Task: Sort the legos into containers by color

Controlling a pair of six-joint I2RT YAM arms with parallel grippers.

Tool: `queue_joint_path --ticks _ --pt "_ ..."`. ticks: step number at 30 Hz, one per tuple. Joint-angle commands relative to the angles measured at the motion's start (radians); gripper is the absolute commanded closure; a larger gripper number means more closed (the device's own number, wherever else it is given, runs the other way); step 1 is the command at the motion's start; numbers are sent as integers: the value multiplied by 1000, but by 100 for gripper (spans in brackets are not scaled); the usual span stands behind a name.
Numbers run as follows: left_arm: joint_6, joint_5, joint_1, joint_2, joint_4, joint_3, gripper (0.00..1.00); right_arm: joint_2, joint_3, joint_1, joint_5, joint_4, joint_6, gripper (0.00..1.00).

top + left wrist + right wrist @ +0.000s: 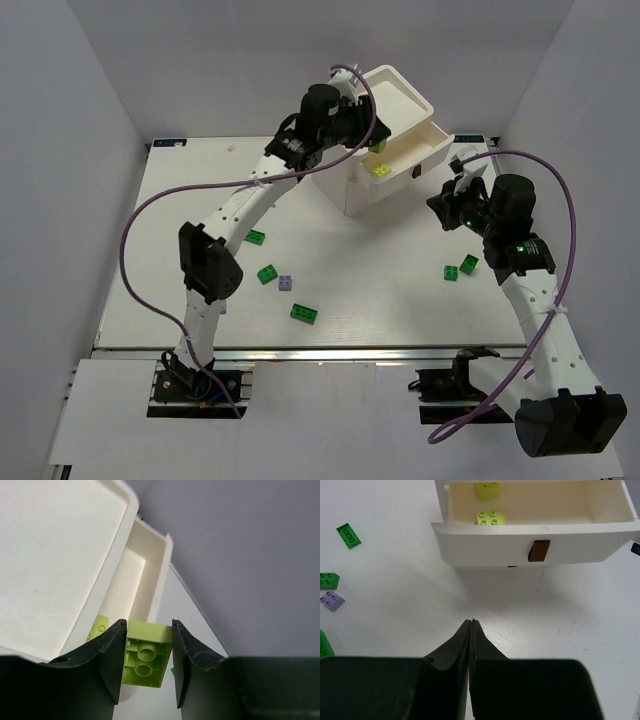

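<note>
Left gripper [148,626]: clamped on a yellow-green brick [146,655], one finger on each side, hollow underside facing the wrist cam. Straight past the tips is the open drawer [150,575] of the white chest [365,197]. The brick hangs over the drawer's near end; can't tell if it touches. The chest's tray top [55,555] fills the side left of the fingers in that view. A second yellow-green lego [98,628] lies inside the drawer, just beyond the view-left finger, half hidden by the tray rim.

Right gripper [471,625]: fingers pressed together, holding nothing, high over the table [560,630]. The drawer front is dead ahead, with its brown pull [539,550] ahead and slightly right.

Off to the right gripper's left are a long dark green brick [348,535], then a square dark green brick [329,580] with a light purple brick [332,600] just beside it. One more green piece [324,645] is cut off by the frame edge.

Behind the right gripper, beside its forearm: a dark green lego [451,272] and its neighbour [468,264], just beside each other.
</note>
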Motion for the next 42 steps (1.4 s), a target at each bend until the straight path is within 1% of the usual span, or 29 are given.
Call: queue_joint_path --ticks 1,4,8,9,11,12,13,15,16,19,21,23,24,25,27,28,29,31,32,33,34,35,36,37,38,39,40,41,42 --pt "-2 42 1 68 -35 73 98 -28 -16 -14 21 9 22 100" --pt "-17 42 1 90 27 50 96 -29 -27 -19 7 -1 34 100" --pt "-25 47 1 117 39 53 91 -37 -45 -25 -3 3 45 100" --pt "-25 44 1 125 39 55 83 -35 -49 -25 -3 2 46 100" --pt "-24 37 1 131 33 53 72 -37 -55 -27 -11 1 48 100" --pt "-24 33 1 133 29 53 64 -35 -56 -30 -13 1 46 100" --pt "-24 30 1 134 27 50 49 -32 -59 -28 -17 -1 45 97" --pt "-24 25 1 133 27 49 34 -32 -61 -30 -29 -4 39 87" --pt "-24 25 1 128 30 50 31 -28 -61 -30 -33 -4 37 74" --pt "-34 22 1 117 45 53 25 -18 -61 -34 -60 -5 26 61" --pt "-54 25 1 108 59 55 25 -9 -58 -34 -78 -4 29 60" --pt "-73 33 1 88 81 58 30 8 -56 -34 -127 2 31 64" --pt "-86 33 1 81 88 53 35 14 -55 -36 -146 6 33 66" --pt "-94 37 1 68 102 50 51 26 -56 -36 -172 9 37 75" --pt "-105 39 1 25 111 38 68 41 -53 -34 -192 32 54 85" --pt "-105 31 1 9 113 29 76 55 -53 -36 -192 36 62 96" --pt "-103 28 1 -16 108 20 89 63 -50 -36 -189 45 69 100" --pt "-91 13 11 -100 88 -37 94 89 -36 -34 -174 61 88 100" --pt "-85 2 22 -135 85 -74 94 97 -30 -34 -165 65 95 100" --pt "-62 -6 22 -222 72 -115 94 116 -23 -36 -145 70 108 100" --pt "-51 -18 22 -272 68 -220 94 127 -7 -34 -129 72 117 100" --pt "-39 -44 22 -325 71 -288 94 138 0 -31 -117 76 126 100" --pt "-21 -59 22 -382 74 -359 91 153 4 -33 -76 93 138 100" --pt "-16 -74 22 -501 81 -514 89 159 4 -36 -62 108 164 100" --pt "-13 -111 22 -563 85 -595 85 169 4 -34 -47 122 180 100" --pt "-16 -130 31 -621 91 -673 78 187 8 -33 7 133 184 100" --pt "-16 -153 31 -736 91 -748 75 202 20 -30 29 147 241 100" --pt "-22 -177 31 -787 87 -878 70 219 33 -28 50 150 264 100" --pt "-30 -244 31 -836 59 -932 57 259 48 -28 99 147 285 100"
